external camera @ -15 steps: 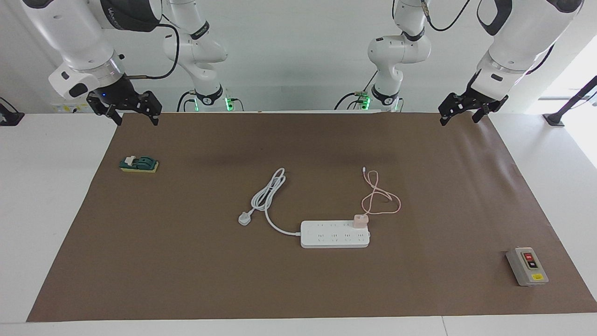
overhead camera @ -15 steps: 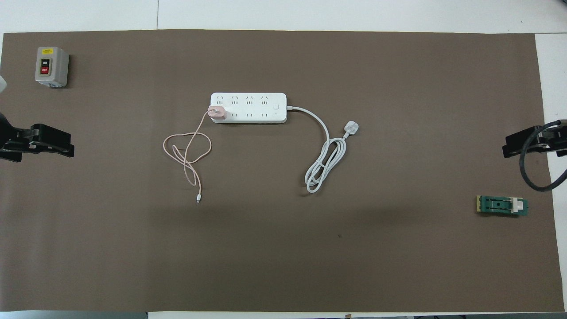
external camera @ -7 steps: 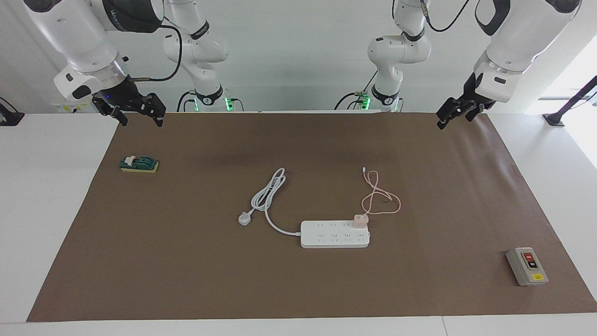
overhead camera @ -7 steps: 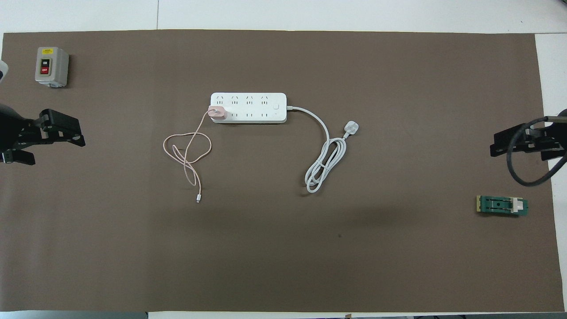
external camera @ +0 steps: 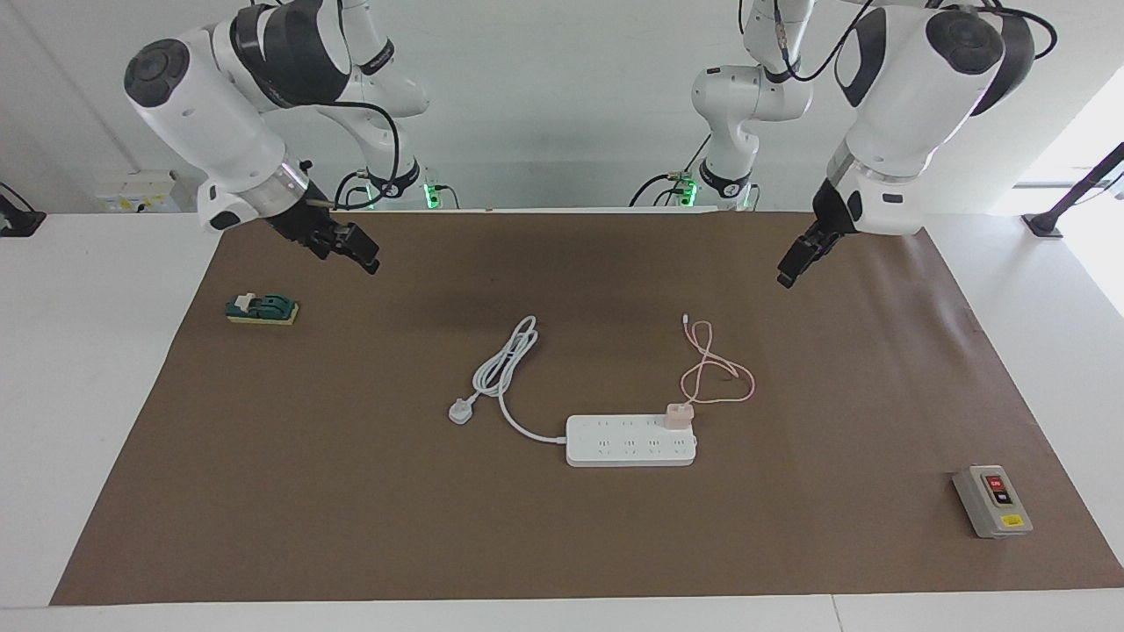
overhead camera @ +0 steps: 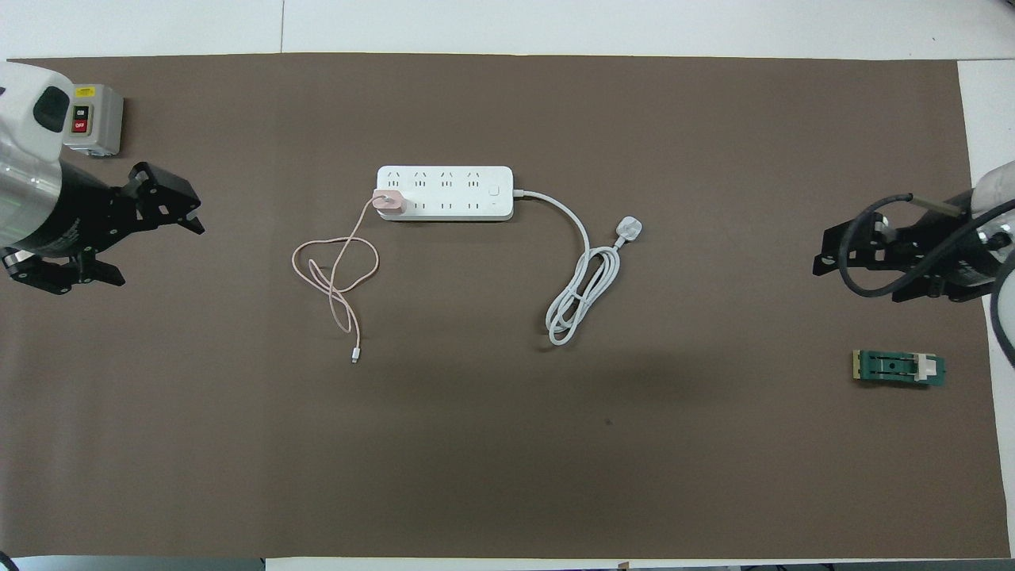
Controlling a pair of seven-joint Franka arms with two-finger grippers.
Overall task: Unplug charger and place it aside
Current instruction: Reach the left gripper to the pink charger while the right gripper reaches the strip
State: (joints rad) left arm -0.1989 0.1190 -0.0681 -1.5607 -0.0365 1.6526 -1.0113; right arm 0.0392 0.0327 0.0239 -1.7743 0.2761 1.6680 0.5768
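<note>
Arms raised over mat ends | left gripper (overhead camera: 158,242) jaws spread; charger (external camera: 678,416) plugged

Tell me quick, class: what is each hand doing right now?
Left hand: open, holding nothing, up over the mat.
Right hand: holding nothing; open.

The charger (external camera: 678,416) was a pale pink, cable included, and sat against a plain white power strip (external camera: 630,441) with a white cord and plug (external camera: 460,411). The mat (external camera: 351,491) was flat brown, the table (external camera: 88,351) white around it. A grey switch box (external camera: 992,501) had red and black buttons plus a yellow label. The little block (external camera: 262,309) was dark green on a yellowish base with a white bit.
</note>
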